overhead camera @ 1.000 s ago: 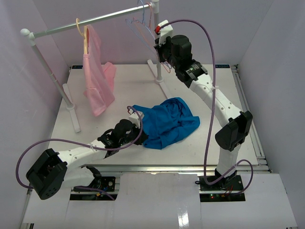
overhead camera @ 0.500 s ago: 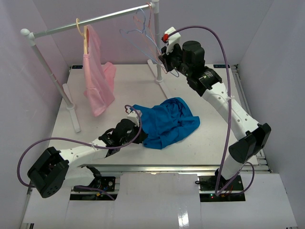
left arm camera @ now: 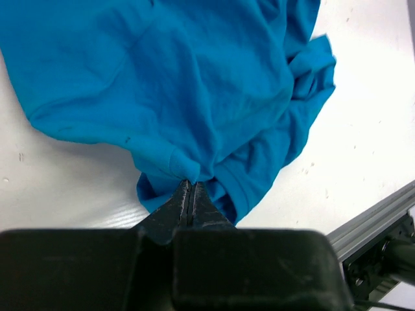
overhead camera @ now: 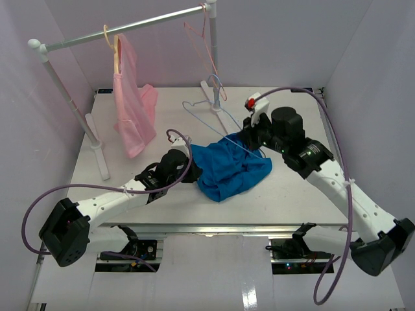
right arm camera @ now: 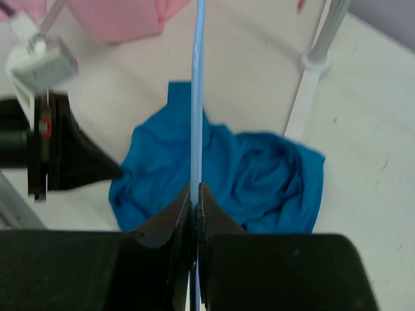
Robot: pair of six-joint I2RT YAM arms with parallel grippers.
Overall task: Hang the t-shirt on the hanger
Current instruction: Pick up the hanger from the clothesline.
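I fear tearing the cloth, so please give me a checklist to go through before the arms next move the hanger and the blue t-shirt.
1. Grip of left claw on a t-shirt fold: ok.
2. Grip of right claw on the hanger wire: ok.
3. The hanger is off the rail: ok.
4. Its hook is free of the rack post: cannot tell.
5. Neck opening of the t-shirt found: cannot tell, the cloth is crumpled.
6. The hanger is inside the t-shirt: not ok.

We found the t-shirt (overhead camera: 230, 167) on the table (overhead camera: 298, 188) between the left gripper (overhead camera: 196, 173) and the right gripper (overhead camera: 248, 144). The hanger (overhead camera: 214, 126) slanted over its rear edge. The clothes rail (overhead camera: 149, 22) stood behind, a garment (overhead camera: 133, 116) hanging at its left.
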